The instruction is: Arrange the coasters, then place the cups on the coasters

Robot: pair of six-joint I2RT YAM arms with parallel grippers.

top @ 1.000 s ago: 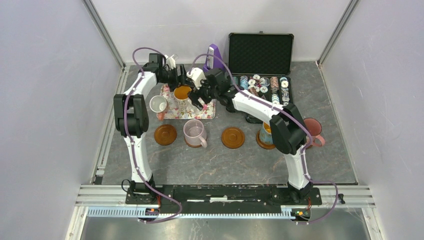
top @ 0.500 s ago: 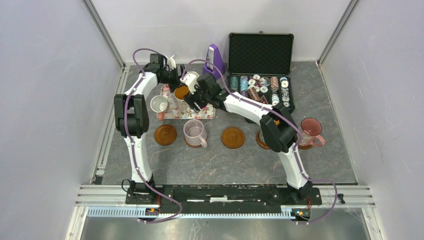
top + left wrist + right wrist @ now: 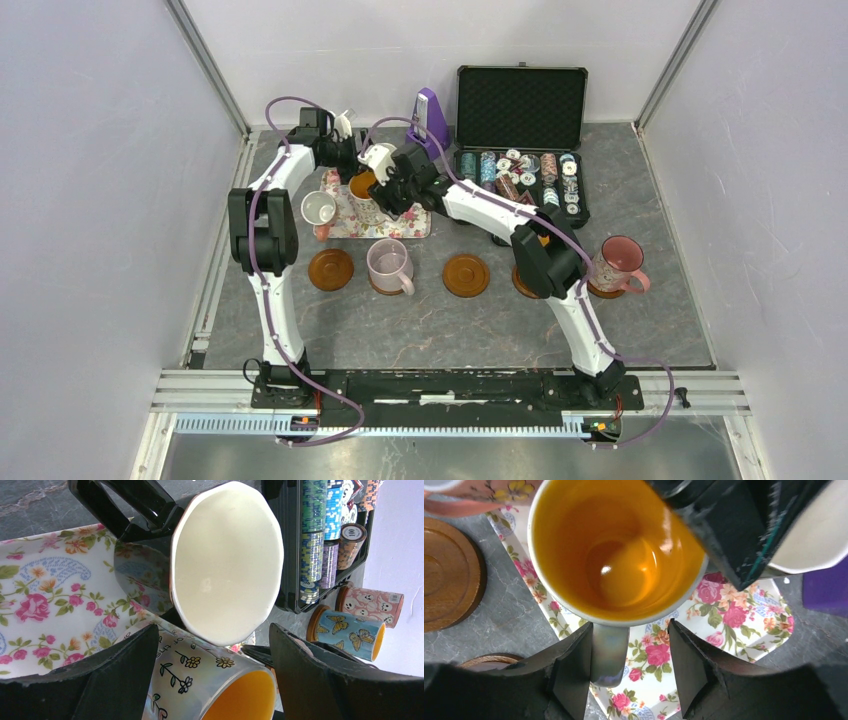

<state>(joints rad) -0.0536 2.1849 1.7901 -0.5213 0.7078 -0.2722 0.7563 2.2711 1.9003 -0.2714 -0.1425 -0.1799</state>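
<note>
A flowered mug with an orange inside [image 3: 616, 550] stands on the floral tray [image 3: 749, 620]. Its grey handle [image 3: 609, 652] lies between the fingers of my right gripper [image 3: 630, 652]. The left finger touches the handle, the right one stands apart, so the gripper is still closing. My left gripper [image 3: 220, 680] is wide open around the same mug [image 3: 195, 677], beside a black mug with a cream inside [image 3: 225, 560]. On the tray's left edge is a white mug [image 3: 318, 208]. A lilac mug [image 3: 388, 262] and a pink mug [image 3: 620, 262] sit on coasters. Bare coasters [image 3: 330, 268] [image 3: 466, 274] lie in the front row.
The open poker chip case [image 3: 520, 150] and a purple metronome [image 3: 430, 115] stand at the back. A blue butterfly mug [image 3: 350, 632] on a coaster shows past the case [image 3: 320, 540]. Both arms crowd together over the tray [image 3: 410, 225].
My right arm has dipped lower at the orange-inside mug, and its jaws have narrowed around the handle. The left arm has hardly moved and stays open.
</note>
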